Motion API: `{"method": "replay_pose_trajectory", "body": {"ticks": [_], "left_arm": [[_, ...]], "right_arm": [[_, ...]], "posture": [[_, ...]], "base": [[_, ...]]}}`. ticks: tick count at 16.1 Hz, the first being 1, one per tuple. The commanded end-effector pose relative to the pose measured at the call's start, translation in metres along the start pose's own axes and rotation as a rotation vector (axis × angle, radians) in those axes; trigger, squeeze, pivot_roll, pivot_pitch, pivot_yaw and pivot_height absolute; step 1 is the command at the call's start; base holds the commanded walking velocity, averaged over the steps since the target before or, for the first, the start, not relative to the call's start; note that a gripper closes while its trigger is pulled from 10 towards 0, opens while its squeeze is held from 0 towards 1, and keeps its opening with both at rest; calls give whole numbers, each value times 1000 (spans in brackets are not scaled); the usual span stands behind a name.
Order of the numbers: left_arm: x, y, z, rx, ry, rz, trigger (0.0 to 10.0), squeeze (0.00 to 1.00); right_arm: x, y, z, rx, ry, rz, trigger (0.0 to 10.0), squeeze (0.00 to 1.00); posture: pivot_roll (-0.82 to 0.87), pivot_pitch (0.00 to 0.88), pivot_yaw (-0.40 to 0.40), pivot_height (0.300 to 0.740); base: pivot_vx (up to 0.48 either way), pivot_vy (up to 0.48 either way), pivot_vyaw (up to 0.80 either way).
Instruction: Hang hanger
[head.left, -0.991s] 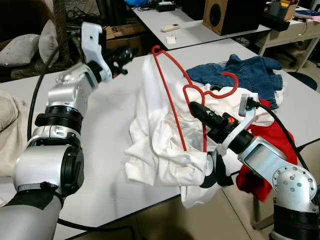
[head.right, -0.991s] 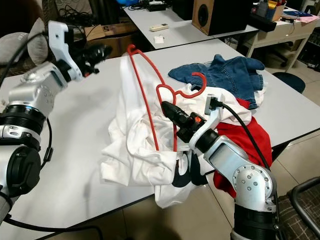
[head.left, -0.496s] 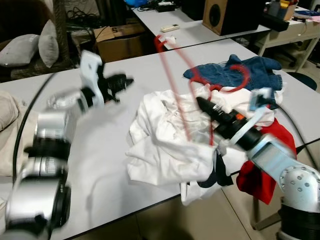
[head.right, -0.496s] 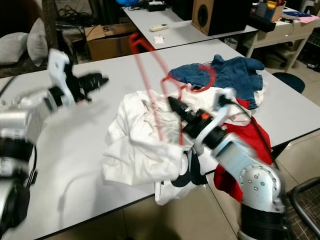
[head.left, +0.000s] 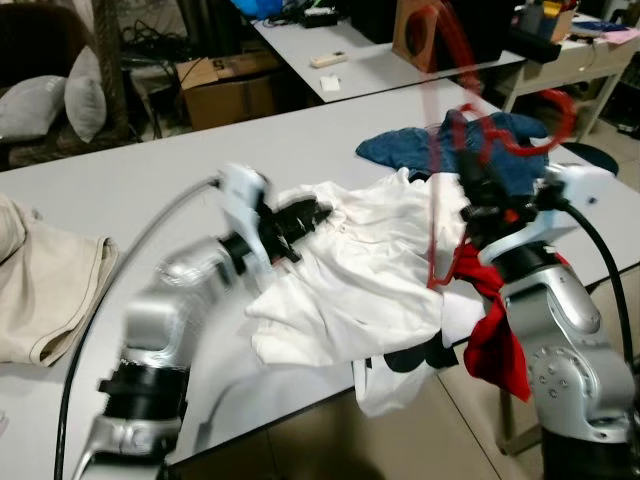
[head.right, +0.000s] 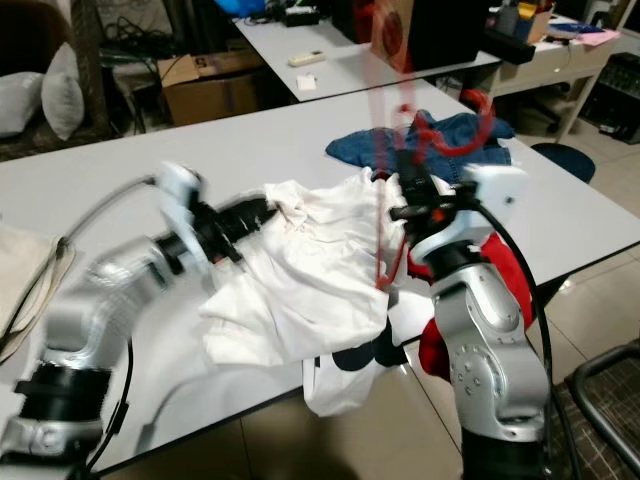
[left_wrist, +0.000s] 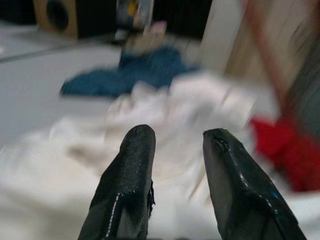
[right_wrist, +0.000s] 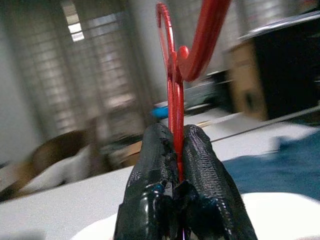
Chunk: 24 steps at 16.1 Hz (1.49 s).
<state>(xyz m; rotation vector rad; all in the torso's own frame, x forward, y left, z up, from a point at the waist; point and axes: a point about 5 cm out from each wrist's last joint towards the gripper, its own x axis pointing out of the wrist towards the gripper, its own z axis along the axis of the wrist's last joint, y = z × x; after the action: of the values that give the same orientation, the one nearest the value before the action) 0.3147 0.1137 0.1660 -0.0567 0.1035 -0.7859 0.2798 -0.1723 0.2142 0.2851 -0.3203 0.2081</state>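
A red hanger (right_wrist: 173, 100) stands almost upright above the table, blurred by motion, its hook (head.left: 548, 125) curling to the right. My right gripper (right_wrist: 176, 132) is shut on the hanger's thin bar, over the right side of the clothes pile. A crumpled white shirt (head.left: 360, 270) lies on the grey table (head.left: 120, 180); the hanger's lower end hangs at the shirt's right edge. My left gripper (left_wrist: 178, 137) is open just above the shirt's left part, with nothing between its fingers.
Blue jeans (head.left: 420, 150) lie behind the shirt, and a red garment (head.left: 490, 330) hangs off the table's right edge. A beige cloth (head.left: 50, 290) lies at the far left. Behind stand another table (head.left: 370, 55) and a cardboard box (head.left: 230, 85).
My right gripper has swung the hanger up from a tilt above the shirt to nearly upright. My left gripper has come down and to the right, onto the white shirt.
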Motion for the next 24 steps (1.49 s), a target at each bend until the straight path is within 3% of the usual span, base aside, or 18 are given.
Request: {"method": "replay_pose_trajectory", "body": {"ticks": [1, 3, 4, 5, 6, 7, 9, 10, 12, 14, 17, 20, 22, 24], "left_arm": [[-2, -3, -7, 72, 61, 24, 10000, 0], [-3, -19, -11, 47, 89, -46, 10000, 0], [-2, -34, -21, 107, 169, -116, 10000, 1000], [-1, -36, -25, 143, 185, -122, 10000, 1000], [6, -36, -33, 234, 194, -115, 10000, 1000], [8, -35, -32, 260, 173, -100, 10000, 1000], [12, -35, -29, 289, 146, -79, 10000, 1000], [11, -38, -36, 322, 171, -109, 10000, 0], [7, -39, -47, 381, 230, -159, 10000, 0], [3, -39, -48, 387, 241, -233, 10000, 0], [4, -31, -50, 437, 266, -237, 10000, 0], [4, -33, -46, 396, 247, -301, 10000, 0], [1, -36, -31, 274, 156, -383, 10000, 0], [1, -35, -30, 249, 151, -395, 10000, 0]], "right_arm": [[0, -15, 12, -49, -48, -86, 10000, 0], [-5, -23, 2, -140, 116, -71, 10000, 0], [-22, -28, -11, -233, 279, -2, 10000, 0], [-29, -27, -13, -229, 322, 24, 10000, 0], [-53, -26, -20, -264, 474, 119, 10000, 0], [-65, -27, -21, -291, 536, 149, 10000, 0], [-76, -31, -19, -303, 573, 134, 10000, 0], [-80, -33, -13, -301, 559, 90, 10000, 0], [-79, -30, -6, -304, 540, 84, 10000, 0], [-76, -30, -3, -310, 539, 100, 10000, 0], [-70, -27, -3, -310, 541, 123, 10000, 0], [-69, -24, -3, -308, 545, 140, 10000, 0], [-70, -23, -4, -301, 561, 158, 10000, 0], [-71, -23, -6, -292, 568, 162, 10000, 0]], "posture": [[-31, 0, 60, 740], [-43, 0, 65, 740], [-54, 0, 73, 740], [-63, 0, 78, 740], [-80, 0, 85, 740], [-92, 0, 88, 740], [-100, 0, 90, 740], [-111, 0, 95, 740], [-121, 0, 101, 740], [-118, 0, 97, 740], [-118, 0, 98, 740], [-123, 0, 103, 740], [-121, 0, 100, 740], [-121, 0, 100, 740]], "base": [[0, 0, 0], [0, 0, 0], [0, 0, 0], [0, 0, 0], [0, 0, 0], [0, 0, 0], [0, 0, 0], [0, 0, 0], [0, 0, 0], [0, 0, 0], [0, 0, 0], [0, 0, 0], [0, 0, 0], [0, 0, 0]]}}
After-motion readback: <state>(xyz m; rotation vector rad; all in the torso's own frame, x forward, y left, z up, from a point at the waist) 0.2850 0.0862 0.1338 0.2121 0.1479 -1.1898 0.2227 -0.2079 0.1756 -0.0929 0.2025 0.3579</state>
